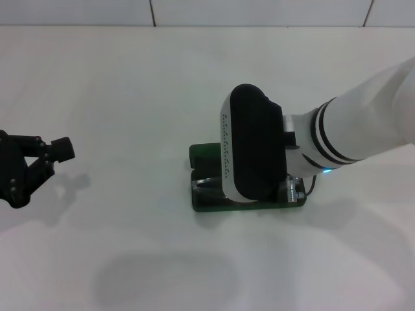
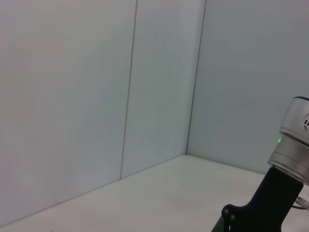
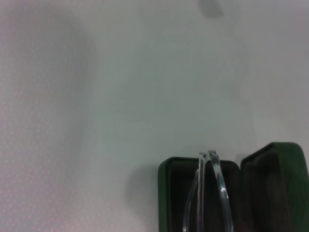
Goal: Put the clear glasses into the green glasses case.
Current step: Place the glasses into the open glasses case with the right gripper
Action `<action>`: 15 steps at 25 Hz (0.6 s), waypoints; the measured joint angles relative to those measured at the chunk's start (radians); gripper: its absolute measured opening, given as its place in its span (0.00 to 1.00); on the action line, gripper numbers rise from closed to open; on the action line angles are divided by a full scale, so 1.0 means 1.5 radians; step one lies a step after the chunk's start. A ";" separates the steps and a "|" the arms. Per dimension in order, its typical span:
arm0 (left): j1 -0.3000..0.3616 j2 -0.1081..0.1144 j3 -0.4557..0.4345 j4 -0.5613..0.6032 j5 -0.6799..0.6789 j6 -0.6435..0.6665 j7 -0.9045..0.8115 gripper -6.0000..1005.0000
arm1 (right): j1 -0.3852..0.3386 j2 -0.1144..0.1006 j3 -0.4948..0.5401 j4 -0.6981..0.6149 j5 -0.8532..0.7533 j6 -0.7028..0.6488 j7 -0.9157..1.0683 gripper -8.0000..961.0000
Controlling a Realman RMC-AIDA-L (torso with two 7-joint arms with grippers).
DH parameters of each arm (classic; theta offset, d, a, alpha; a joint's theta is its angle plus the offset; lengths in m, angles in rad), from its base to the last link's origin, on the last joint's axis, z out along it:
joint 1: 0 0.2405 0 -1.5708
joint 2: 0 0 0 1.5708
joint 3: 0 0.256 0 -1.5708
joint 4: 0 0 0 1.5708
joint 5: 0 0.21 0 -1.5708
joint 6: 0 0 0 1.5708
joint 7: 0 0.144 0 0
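While the right arm [image 1: 363, 123] reaches in from three o'clock, its wrist housing sits squarely over the green glasses case [image 1: 206, 155] just right of the table's [image 1: 130, 78] centre — only the case's nine o'clock and three o'clock ends and a strip of its six o'clock edge peek out from under it in the head view. The right gripper itself is hidden beneath that housing, so whether its fingers are apart or together I cannot tell.

Over to the right wrist view: the case [image 3: 169, 193] lies open, lid [image 3: 273, 183] swung up beside the base, dark lining showing. The clear glasses [image 3: 212, 193] are over the open base, folded arms running along it with their tips close to the case's end wall — whether they rest on the lining or hang just above it cannot be made out.

Out at nine o'clock, the left gripper [image 1: 40, 159] hovers well apart from the case, its black fingers nearly closed.
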 joint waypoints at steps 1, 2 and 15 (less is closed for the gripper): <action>0.000 0.000 0.000 0.000 0.000 0.000 0.001 0.07 | 0.000 0.000 0.000 0.000 0.000 0.000 0.002 0.08; 0.000 0.000 0.000 0.000 0.000 0.000 0.001 0.07 | 0.000 0.000 0.000 0.000 0.000 -0.001 0.004 0.08; -0.001 -0.002 0.000 0.000 0.000 0.000 0.004 0.07 | 0.005 0.000 -0.013 0.000 -0.026 -0.006 0.021 0.08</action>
